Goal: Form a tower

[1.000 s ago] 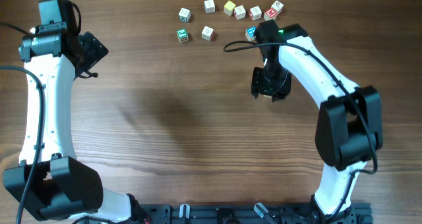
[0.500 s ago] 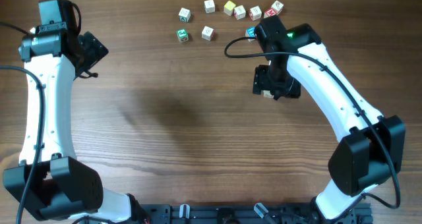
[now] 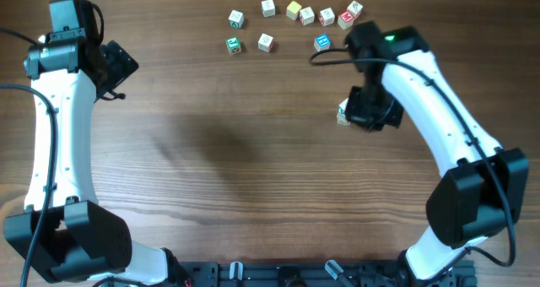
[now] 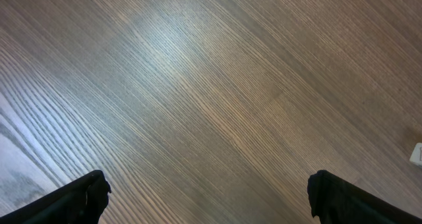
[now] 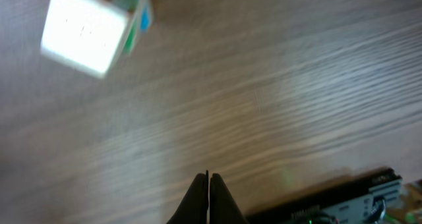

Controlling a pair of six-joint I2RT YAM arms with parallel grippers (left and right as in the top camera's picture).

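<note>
Right wrist, blurred pale tower (image 5: 86, 33), green-blue side

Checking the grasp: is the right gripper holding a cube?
No, the right gripper is shut on nothing; the cube sits apart from it.

On the table (image 3: 253, 152), single cubes (image 3: 294, 10) lie in two loose rows along the far edge, right of the middle. The tower (image 3: 342, 113) stands nearer the front, well apart from those rows, with the right gripper (image 3: 369, 110) just beside it on its right. The left gripper (image 3: 114, 65) hangs over the far left of the table, well apart from everything else.
</note>
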